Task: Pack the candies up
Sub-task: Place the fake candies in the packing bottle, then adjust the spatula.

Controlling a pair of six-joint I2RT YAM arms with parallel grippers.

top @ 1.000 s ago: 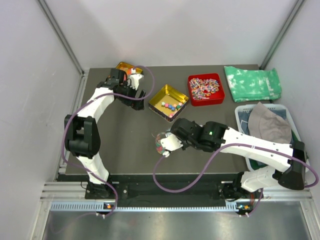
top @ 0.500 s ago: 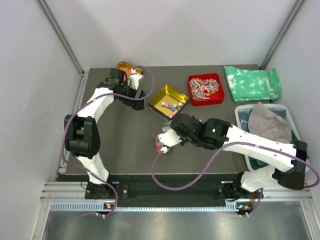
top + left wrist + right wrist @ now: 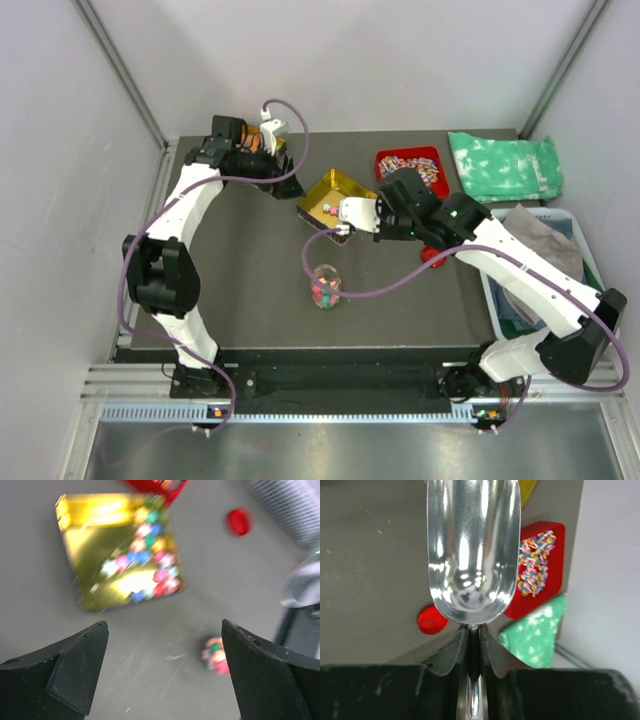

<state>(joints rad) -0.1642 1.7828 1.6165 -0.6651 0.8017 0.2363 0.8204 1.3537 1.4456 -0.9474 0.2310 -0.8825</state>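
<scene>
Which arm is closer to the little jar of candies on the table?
Right. The right gripper, holding a metal scoop, is just behind the jar; the left gripper sits farther off, back left.

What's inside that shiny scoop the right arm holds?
Nothing: the scoop bowl shows only reflections. Its handle is mostly covered by the right gripper clamping it.

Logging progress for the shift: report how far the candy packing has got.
Done: the jar already holds some candies. In hand: the right gripper has its jaws shut on an empty scoop near the gold tray. Left: more candies lie in that tray, and the red lid sits off the jar.
</scene>
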